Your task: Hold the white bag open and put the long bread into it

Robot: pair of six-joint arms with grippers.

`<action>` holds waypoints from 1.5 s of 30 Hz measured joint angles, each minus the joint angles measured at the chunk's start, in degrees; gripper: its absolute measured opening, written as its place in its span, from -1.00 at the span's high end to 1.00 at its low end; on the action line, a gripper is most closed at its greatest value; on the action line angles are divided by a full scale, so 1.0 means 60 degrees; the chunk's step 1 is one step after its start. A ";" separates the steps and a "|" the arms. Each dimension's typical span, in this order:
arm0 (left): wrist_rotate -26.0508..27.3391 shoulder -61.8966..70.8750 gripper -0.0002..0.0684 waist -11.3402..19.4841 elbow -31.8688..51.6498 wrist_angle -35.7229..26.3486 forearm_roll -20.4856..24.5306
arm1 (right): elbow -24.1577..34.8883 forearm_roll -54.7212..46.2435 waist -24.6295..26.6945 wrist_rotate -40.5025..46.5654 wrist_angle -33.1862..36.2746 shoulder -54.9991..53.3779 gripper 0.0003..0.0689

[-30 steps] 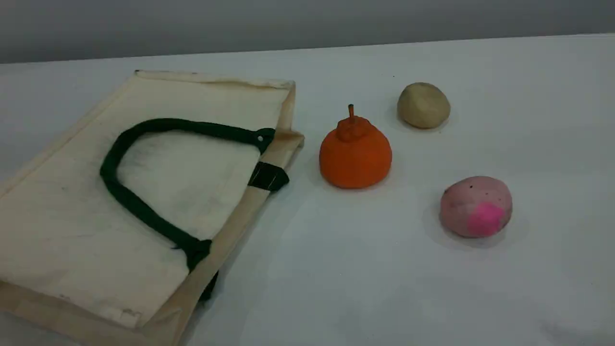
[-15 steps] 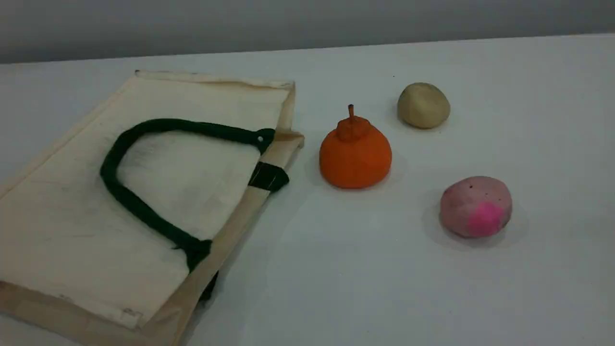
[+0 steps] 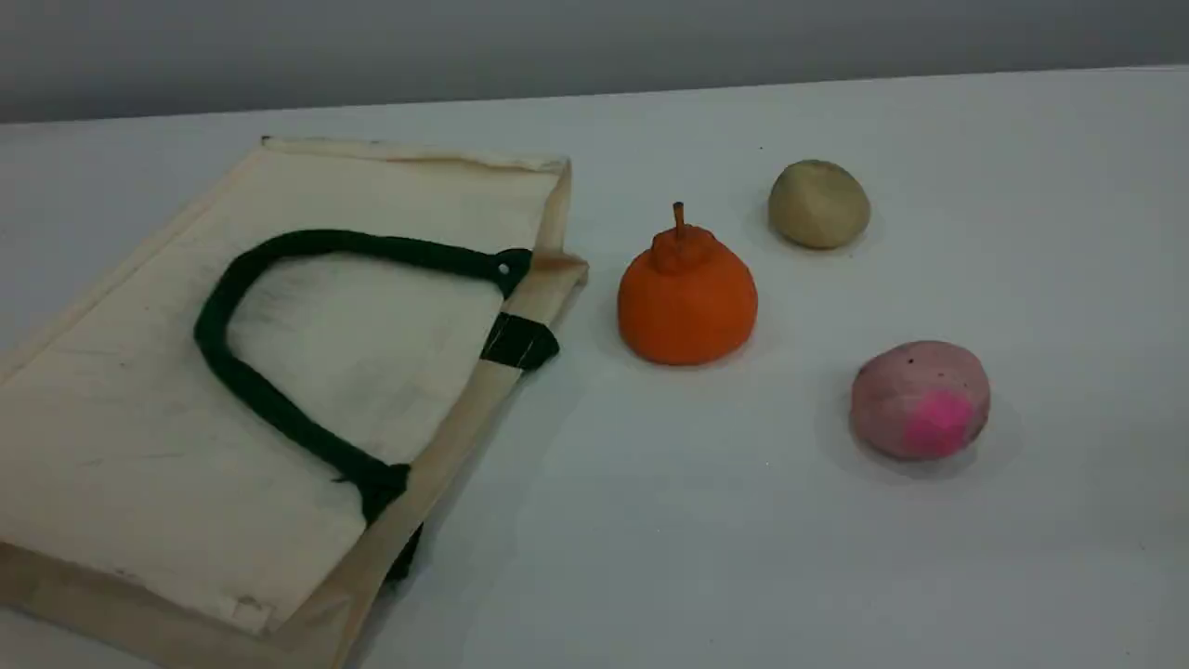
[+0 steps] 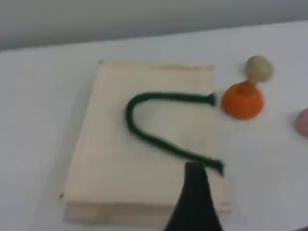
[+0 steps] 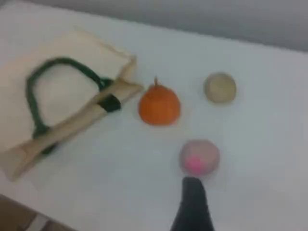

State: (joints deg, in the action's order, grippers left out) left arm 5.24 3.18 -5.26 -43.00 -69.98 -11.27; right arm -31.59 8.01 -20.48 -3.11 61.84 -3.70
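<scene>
The white bag [image 3: 279,390] lies flat on the left of the table, mouth edge toward the foods, and shows again in the left wrist view [image 4: 144,144] and the right wrist view [image 5: 62,96]. Its dark green handle [image 3: 232,372] loops over the top face. The long bread is out of view in every frame. Neither gripper appears in the scene view. The left gripper's dark fingertip [image 4: 195,187] hovers high above the bag's near edge with nothing on it. The right gripper's fingertip [image 5: 192,202] hangs high above the table just short of a pink ball [image 5: 198,156], also bare.
An orange pumpkin-shaped piece with a stem [image 3: 687,297] stands just right of the bag. A round beige bun [image 3: 818,203] sits behind it and the pink ball [image 3: 920,400] in front right. The table's far edge [image 3: 836,82] meets a grey wall.
</scene>
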 joint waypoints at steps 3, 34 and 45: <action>-0.0026 0.0000 -0.48 0.0000 0.0445 0.0000 0.0272 | 0.0457 -0.0128 0.0000 0.0128 -0.0047 0.0321 -0.43; -0.0946 0.0017 -0.48 0.0000 0.2369 0.1360 0.1607 | 0.0458 -0.0789 0.0000 0.0826 -0.0118 0.0333 -0.42; -0.0937 0.0017 -0.48 0.0000 0.2360 0.1360 0.1597 | 0.0450 -0.0781 0.0238 0.0826 -0.0136 0.0333 -0.42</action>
State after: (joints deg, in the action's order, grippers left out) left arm -0.39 3.28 -5.26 -28.84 -61.82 -1.69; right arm -28.89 3.32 -19.05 1.85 61.02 -1.70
